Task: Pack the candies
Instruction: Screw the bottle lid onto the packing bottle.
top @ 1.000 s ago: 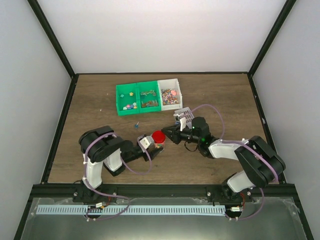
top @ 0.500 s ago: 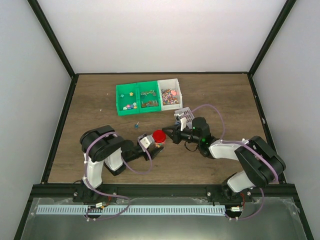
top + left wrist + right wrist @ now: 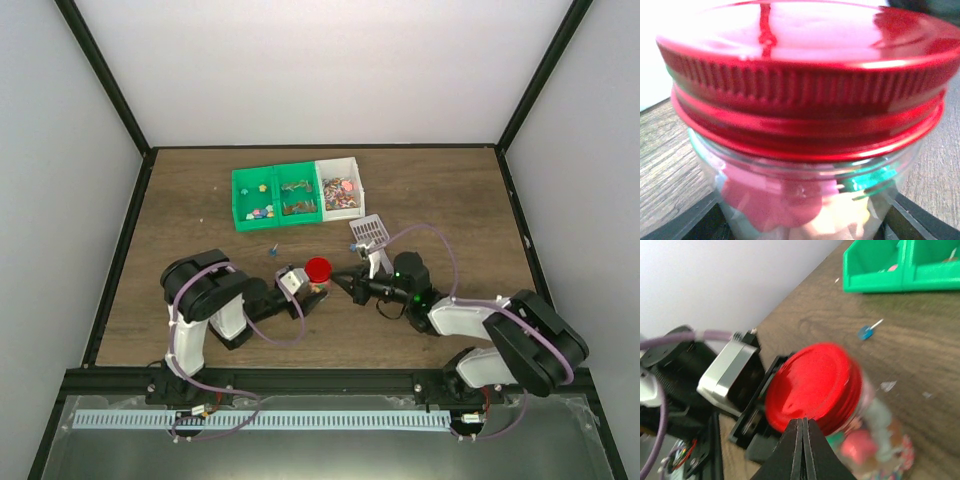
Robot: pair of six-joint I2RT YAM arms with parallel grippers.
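A glass jar (image 3: 805, 165) with a red screw lid (image 3: 318, 268) stands mid-table. My left gripper (image 3: 308, 293) is shut on the jar's body, its dark fingers (image 3: 680, 225) showing at the bottom corners of the left wrist view. Pink and yellowish candies (image 3: 775, 200) lie inside the jar. More candies (image 3: 341, 192) fill the white bin. My right gripper (image 3: 804, 440) is shut and holds nothing. Its tip hovers at the near edge of the red lid (image 3: 812, 387), just right of the jar (image 3: 345, 281). Candies (image 3: 862, 446) show blurred through the jar's glass.
A green two-compartment bin (image 3: 275, 195) sits beside the white bin (image 3: 352, 163) at the back. A clear scoop (image 3: 368, 232) lies on the table behind my right arm. A small blue pin (image 3: 273, 250) lies left of the jar.
My right gripper's jaws have come together and the arm has drawn back towards me, uncovering the scoop. The left gripper and jar have not moved.
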